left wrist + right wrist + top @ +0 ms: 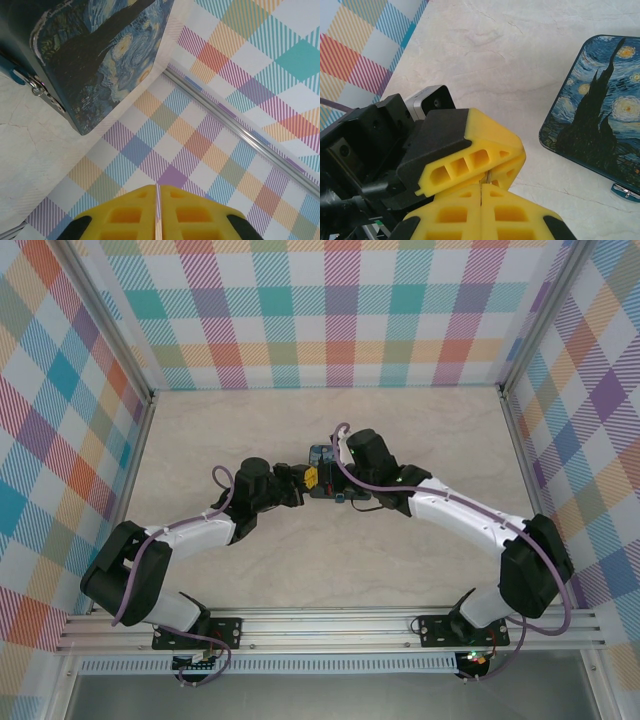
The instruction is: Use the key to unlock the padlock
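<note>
Left jaws together, right jaws together; padlock (621, 190) half cut off beside tin (590, 110).

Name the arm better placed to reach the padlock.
Left, probably: the small blue padlock on the starry-print tin sits close by, off to the side of the left gripper; the right gripper points beside the tin.

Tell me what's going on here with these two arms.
The two arms meet over the middle of the table. The left hand and the right hand are both shut and tip to tip. A thin metal sliver, probably the key, shows where they meet, but I cannot tell which hand grips it. The padlock sits at the edge of the starry-print tin, off to the side, with no hand on it yet.
</note>
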{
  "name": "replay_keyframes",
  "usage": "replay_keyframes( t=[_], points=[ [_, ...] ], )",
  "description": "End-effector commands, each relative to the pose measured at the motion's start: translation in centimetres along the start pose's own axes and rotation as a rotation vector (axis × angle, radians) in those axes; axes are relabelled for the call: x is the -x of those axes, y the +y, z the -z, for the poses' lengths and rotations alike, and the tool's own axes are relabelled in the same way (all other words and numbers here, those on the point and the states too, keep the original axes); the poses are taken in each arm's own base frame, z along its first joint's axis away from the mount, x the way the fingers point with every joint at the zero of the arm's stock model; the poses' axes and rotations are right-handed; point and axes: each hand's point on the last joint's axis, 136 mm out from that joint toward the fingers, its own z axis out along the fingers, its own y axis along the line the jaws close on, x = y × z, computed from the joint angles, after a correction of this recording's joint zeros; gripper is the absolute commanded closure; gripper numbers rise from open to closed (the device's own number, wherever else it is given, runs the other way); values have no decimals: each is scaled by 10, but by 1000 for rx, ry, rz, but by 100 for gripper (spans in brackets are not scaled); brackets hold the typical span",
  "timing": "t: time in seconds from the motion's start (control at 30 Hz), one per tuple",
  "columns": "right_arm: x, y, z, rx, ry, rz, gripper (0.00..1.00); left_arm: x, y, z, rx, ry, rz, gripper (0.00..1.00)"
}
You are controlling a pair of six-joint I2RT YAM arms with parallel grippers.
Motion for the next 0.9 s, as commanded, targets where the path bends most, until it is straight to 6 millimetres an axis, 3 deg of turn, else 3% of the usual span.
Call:
replay_keyframes(
  t=[0.0,0.1,0.2,0.4,0.53,0.6,0.73,0.87],
  points=[
    [3,6,7,15,-24,-6,100,-7,-7,0,-29,21,-47,95],
    [6,7,13,17,-39,2,99,-7,-10,1,-31,13,-94,100],
    [10,10,23,33,-56,26,90,-9,-19,3,-45,-4,-200,100],
    [18,15,54,146,-72,41,70,-22,-56,21,-23,-89,-616,100],
    [24,20,75,232,-114,62,56,-52,-93,41,-128,-108,-935,100],
    [28,30,82,307,-150,72,51,-66,-103,46,-162,-93,-1031,100],
    [36,62,93,497,-194,119,43,-100,-116,50,-253,-10,-1141,100],
    [45,80,99,587,-213,163,39,-126,-120,52,-298,42,-1230,100]
  ],
)
